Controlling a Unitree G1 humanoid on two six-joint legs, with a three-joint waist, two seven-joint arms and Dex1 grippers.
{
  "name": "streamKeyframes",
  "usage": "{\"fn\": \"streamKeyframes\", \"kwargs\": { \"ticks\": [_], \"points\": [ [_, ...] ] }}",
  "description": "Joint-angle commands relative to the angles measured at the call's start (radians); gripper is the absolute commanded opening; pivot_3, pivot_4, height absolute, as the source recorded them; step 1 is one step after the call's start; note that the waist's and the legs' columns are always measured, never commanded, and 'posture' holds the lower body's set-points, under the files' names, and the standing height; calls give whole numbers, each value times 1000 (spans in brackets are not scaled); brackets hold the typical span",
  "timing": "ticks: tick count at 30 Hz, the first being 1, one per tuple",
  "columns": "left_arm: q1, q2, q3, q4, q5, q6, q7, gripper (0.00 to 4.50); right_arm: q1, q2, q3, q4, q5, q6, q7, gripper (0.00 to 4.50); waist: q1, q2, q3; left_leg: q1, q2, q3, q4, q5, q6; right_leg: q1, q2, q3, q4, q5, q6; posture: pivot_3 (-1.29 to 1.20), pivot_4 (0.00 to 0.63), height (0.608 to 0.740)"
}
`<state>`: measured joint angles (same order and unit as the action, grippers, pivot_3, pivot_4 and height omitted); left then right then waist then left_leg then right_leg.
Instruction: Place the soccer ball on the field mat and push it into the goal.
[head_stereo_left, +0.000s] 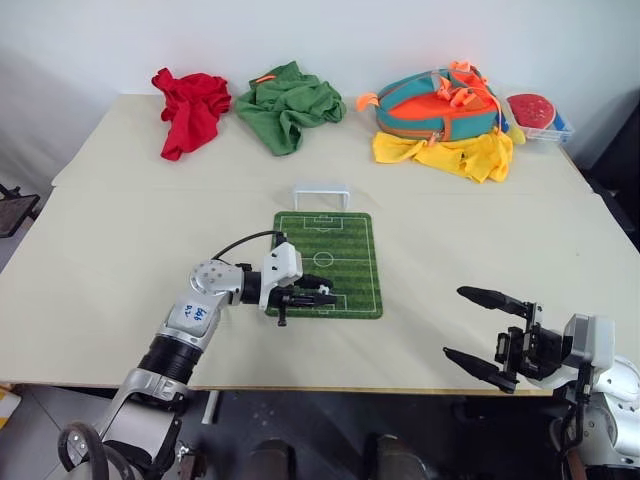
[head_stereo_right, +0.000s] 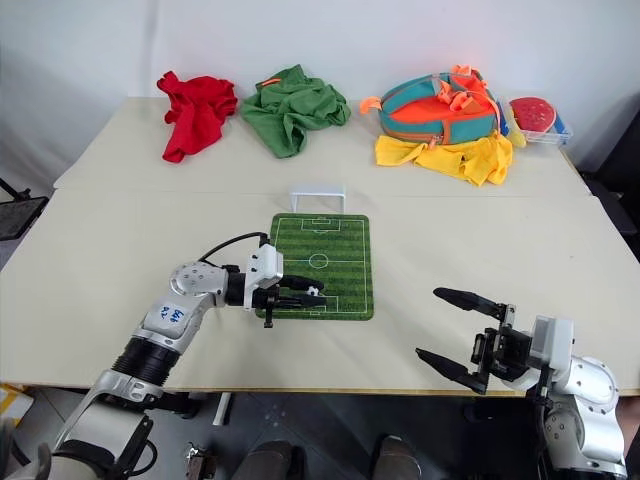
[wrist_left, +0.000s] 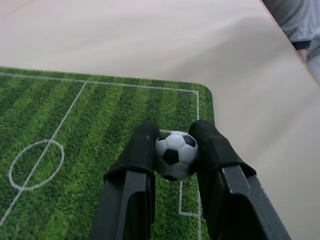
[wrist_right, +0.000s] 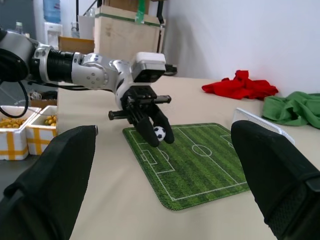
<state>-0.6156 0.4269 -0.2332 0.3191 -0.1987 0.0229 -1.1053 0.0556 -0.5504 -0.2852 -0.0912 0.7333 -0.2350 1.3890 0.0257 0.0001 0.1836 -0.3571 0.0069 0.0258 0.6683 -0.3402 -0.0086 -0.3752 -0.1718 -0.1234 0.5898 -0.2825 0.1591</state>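
Beige table (head_stereo_left: 120, 240), white wall (head_stereo_left: 320, 40)

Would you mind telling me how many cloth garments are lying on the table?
3: red garment at the far left, green garment beside it, yellow garment under the backpack. More may be hidden.

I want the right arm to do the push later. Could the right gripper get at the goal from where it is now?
Probably yes, at a stretch. The right gripper is open and empty near the table's front edge; the goal stands beyond the field mat's far end, with bare table between them. Only the distance looks limiting.
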Motion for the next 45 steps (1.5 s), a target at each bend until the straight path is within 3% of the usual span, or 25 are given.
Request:
{"fn": "streamKeyframes", "kwargs": {
  "ticks": [1,15,25,31,36,42,45],
  "points": [
    [-5,-24,0,43,37,-67,22,864,23,-1,-26,-69,1,3,-39,4500,1,0,0,0,0,0,0,0,0,0,0,0,0,0,0,0,150,740],
    [3,-55,-1,98,58,-91,6,864,59,2,-7,-152,-5,33,-124,4500,1,0,0,0,0,0,0,0,0,0,0,0,0,0,0,0,150,740],
    [5,-60,3,90,69,-129,7,3950,55,0,5,-169,-1,65,-140,4500,1,0,0,0,0,0,1,0,0,0,0,0,1,0,0,0,150,740],
    [20,-63,34,40,32,-142,-1,3950,57,3,13,-179,1,86,-139,4500,1,0,0,0,0,0,1,0,0,0,0,0,1,0,0,0,150,740],
    [46,-63,116,-61,-104,-108,-49,3950,57,3,16,-177,1,93,-136,4500,0,0,0,0,0,0,1,0,0,0,0,0,1,0,0,0,150,740],
    [150,94,236,-232,-243,-41,-150,3950,42,-13,-4,-160,6,96,-120,4500,-11,0,0,1,3,1,1,-1,-1,0,2,1,1,0,-1,0,150,740],
    [243,188,246,-303,-260,8,-199,3357,24,-32,-28,-128,9,91,-95,4500,-9,0,0,1,4,1,1,-1,-1,0,3,2,1,0,-1,0,150,740]
  ]
}}
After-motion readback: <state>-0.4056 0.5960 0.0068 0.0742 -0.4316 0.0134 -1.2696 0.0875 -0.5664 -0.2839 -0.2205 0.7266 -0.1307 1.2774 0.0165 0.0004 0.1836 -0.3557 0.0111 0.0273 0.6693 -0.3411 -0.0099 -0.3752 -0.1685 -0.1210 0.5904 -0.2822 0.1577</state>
